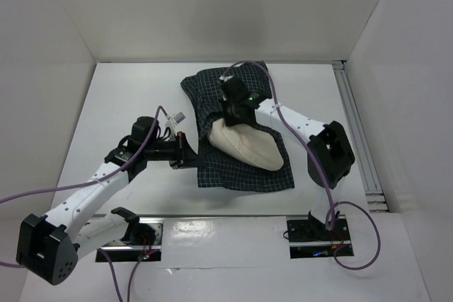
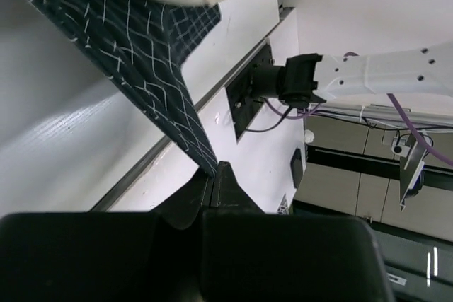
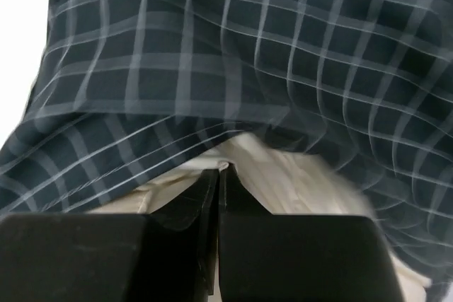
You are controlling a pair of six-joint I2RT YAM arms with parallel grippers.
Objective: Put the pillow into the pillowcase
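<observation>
Bare white counter (image 1: 120, 97) spreads toward the left edge. Left of centre, the left gripper (image 1: 185, 152) has its jaws pressed together on the left hem of the pillowcase (image 1: 244, 176), and the cloth runs taut away from them. The pillowcase is dark with a fine white grid. It lies rumpled across the middle, reaching toward the far edge. The pillow (image 1: 249, 146), cream and soft, rests on the lower layer. Its far end is still outside the pillowcase and its near end lies uncovered, pointing toward the near right corner. The right gripper (image 1: 231, 114) sits at the pillow's far end, jaws closed on cream fabric. Open counter continues to the metal rail (image 1: 357, 132) along the right edge.
</observation>
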